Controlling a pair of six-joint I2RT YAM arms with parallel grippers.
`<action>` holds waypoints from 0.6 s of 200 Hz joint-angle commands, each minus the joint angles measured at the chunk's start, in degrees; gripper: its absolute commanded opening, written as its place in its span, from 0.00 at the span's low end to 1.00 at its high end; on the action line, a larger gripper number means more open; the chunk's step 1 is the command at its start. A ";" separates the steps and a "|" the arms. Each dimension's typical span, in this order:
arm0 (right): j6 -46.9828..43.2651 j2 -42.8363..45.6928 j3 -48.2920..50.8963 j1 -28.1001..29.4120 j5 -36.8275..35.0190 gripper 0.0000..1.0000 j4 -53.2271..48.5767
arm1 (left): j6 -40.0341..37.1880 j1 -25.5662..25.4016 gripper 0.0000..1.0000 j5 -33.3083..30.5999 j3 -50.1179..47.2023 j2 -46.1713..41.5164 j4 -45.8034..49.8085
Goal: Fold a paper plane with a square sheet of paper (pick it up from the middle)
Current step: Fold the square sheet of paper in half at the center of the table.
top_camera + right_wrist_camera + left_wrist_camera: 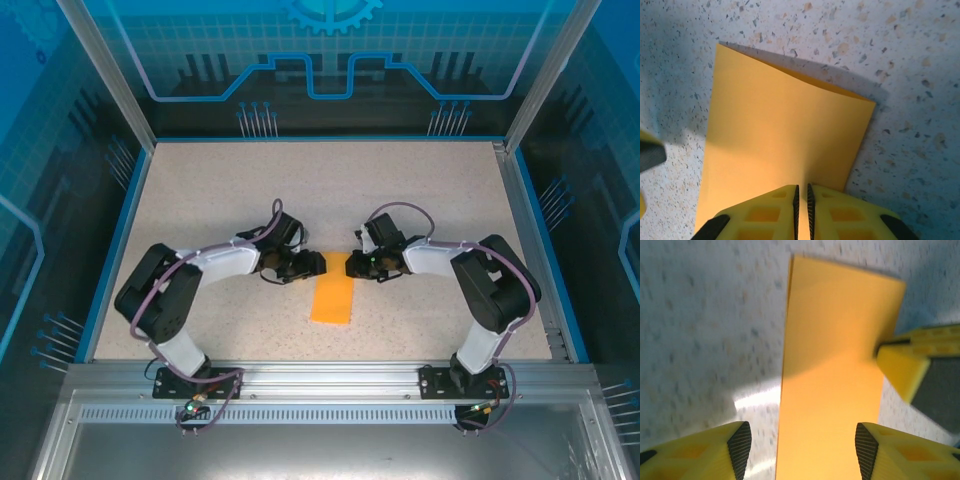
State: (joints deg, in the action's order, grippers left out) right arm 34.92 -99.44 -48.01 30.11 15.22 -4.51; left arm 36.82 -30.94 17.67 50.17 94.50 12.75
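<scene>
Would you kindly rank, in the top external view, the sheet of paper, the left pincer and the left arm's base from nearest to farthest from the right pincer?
From the right pincer:
1. sheet of paper, pressed down near its far end, at the table's centre.
2. left pincer, just across the sheet, to the left.
3. left arm's base, at the near-left edge.

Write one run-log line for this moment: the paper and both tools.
paper sheet: folded in half, on table | left tool: open, astride the sheet | right tool: shut, pressing on top of the sheet
</scene>
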 commanded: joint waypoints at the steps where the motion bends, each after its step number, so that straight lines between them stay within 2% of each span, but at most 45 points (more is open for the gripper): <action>1: -0.39 1.74 0.62 0.62 0.95 0.16 0.07 | 5.07 -1.62 0.61 -0.78 -3.24 -4.91 3.07; 74: 0.49 7.01 1.13 2.53 0.82 0.22 -2.59 | 13.39 -7.20 0.62 -1.24 -10.18 -14.03 6.27; 120: 2.70 11.09 5.98 5.62 -0.29 0.23 -3.31 | 17.32 -10.53 0.61 -2.55 -13.73 -16.98 5.08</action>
State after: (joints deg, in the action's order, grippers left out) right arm 35.81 -90.30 -45.30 33.98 15.38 -5.89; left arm 50.78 -39.92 16.38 38.17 78.98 16.91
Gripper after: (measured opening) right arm 0.226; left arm 0.615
